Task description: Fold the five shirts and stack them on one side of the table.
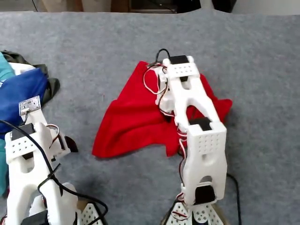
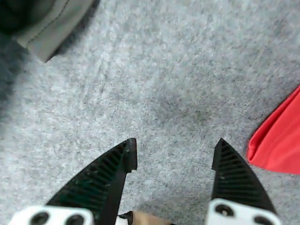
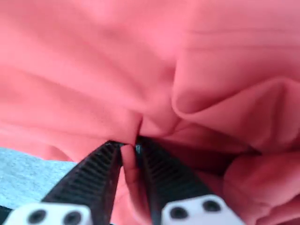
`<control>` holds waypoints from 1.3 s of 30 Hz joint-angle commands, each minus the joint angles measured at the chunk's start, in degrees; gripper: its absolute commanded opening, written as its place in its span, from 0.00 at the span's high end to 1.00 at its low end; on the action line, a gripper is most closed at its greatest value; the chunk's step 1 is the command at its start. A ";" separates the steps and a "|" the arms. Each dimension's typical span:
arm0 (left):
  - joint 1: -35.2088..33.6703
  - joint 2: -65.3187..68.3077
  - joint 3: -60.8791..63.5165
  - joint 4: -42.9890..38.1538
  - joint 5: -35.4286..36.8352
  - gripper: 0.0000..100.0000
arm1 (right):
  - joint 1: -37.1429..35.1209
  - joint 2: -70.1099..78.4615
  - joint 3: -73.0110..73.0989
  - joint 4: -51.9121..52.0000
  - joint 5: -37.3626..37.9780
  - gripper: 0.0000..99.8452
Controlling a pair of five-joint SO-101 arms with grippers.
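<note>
Mid-frame, the right gripper (image 3: 132, 149) clamps a fold of the red shirt (image 1: 129, 117). The left gripper (image 2: 176, 144), lower left beside the shirt, has its jaws apart.

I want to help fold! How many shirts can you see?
4: red shirt mid-table, pinched by the right gripper; blue shirt, teal shirt and dark grey shirt piled at the left edge. Others may hide there.

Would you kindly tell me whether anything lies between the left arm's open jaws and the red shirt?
Nothing visible does: only bare grey table cover lies between the left jaws and the near edge of the red shirt.
</note>
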 commanded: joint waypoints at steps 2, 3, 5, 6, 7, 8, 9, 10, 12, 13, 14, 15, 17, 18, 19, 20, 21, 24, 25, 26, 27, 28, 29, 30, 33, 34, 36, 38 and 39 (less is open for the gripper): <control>-0.18 -1.36 -0.26 0.53 -0.44 0.73 | 0.92 -0.22 -1.98 2.20 0.18 0.97; -0.18 -1.36 -0.26 0.53 -0.44 0.73 | 0.92 -0.22 -3.30 2.81 0.18 0.97; -0.18 -1.36 -0.26 0.53 -0.44 0.73 | 1.10 -0.22 -6.90 4.13 0.35 0.97; -0.18 -1.36 -0.26 0.53 -0.44 0.73 | 1.19 -0.22 -9.19 4.66 1.23 0.96; -0.18 -1.36 -0.26 0.53 -0.44 0.73 | 1.27 -0.22 -11.56 5.10 2.37 0.95; -0.18 -1.36 -0.26 0.53 -0.44 0.73 | 1.27 -0.22 -13.93 6.07 4.04 0.94; -0.18 -1.36 -0.26 0.53 -0.44 0.73 | 1.27 -0.22 -15.96 6.95 5.89 0.92; -0.26 -1.36 -0.26 0.53 -0.44 0.73 | 1.27 -0.22 -17.54 7.30 8.09 0.91; -0.35 -1.36 -0.26 0.53 -0.44 0.73 | 1.36 -0.13 -18.95 7.30 14.42 0.90; -0.35 -1.36 -0.26 0.53 -0.44 0.73 | 1.19 -0.13 -18.95 7.30 17.76 0.90; -0.35 -1.36 -0.26 0.53 -0.44 0.73 | 0.92 0.13 -18.86 7.38 20.31 0.90; -0.44 -1.36 -0.26 0.53 -0.44 0.73 | 0.84 0.22 -18.42 7.47 21.71 0.90; -0.44 -1.36 -0.26 0.53 -0.44 0.73 | 0.40 0.04 -17.01 7.38 21.98 0.90; -0.44 -1.36 -0.26 0.53 -0.44 0.73 | 0.40 -0.04 -16.48 7.38 21.98 0.90; -0.44 -1.36 -0.26 0.53 -0.44 0.73 | 0.40 -0.04 -16.13 7.38 21.98 0.90; -0.35 -1.36 -0.26 0.53 -0.44 0.73 | 0.48 -0.04 -15.78 7.47 22.15 0.90; -0.26 -1.36 -0.26 0.53 -0.44 0.73 | 0.66 -0.04 -15.43 7.47 22.15 0.90; -0.18 -1.36 -0.26 0.53 -0.44 0.73 | 0.66 -0.13 -13.32 7.56 22.24 0.90; -0.18 -1.36 -0.26 0.53 -0.44 0.73 | 0.57 -0.22 -12.26 7.56 22.24 0.90; -0.18 -1.36 -0.26 0.53 -0.44 0.73 | 0.31 -0.22 -11.30 7.56 22.24 0.90; -0.18 -1.36 -0.26 0.53 -0.44 0.73 | 0.22 -0.22 -10.42 7.56 22.33 0.90; -0.18 -1.36 -0.26 0.53 -0.44 0.73 | 0.22 -0.22 -9.71 7.56 22.33 0.90; -0.18 -1.36 -0.26 0.53 -0.44 0.73 | 0.22 -0.22 -9.27 7.56 22.33 0.90; -0.09 -1.36 -0.26 0.53 -0.44 0.73 | 0.22 -0.22 -8.92 7.56 22.33 0.90; -0.09 -1.36 -0.26 0.53 -0.44 0.73 | 0.57 -0.22 -8.31 7.56 22.33 0.90; -0.09 -1.36 -0.26 0.53 -0.44 0.73 | 0.57 -0.22 -8.22 7.56 22.33 0.90; -0.09 -1.36 -0.26 0.53 -0.44 0.73 | 0.57 -0.22 -8.40 7.56 22.51 0.90; -0.09 -1.36 -0.26 0.53 -0.44 0.73 | 0.31 -0.31 -8.66 7.56 23.38 0.90; -0.09 -1.36 -0.26 0.53 -0.44 0.73 | 0.31 -0.66 -8.66 7.56 23.38 0.90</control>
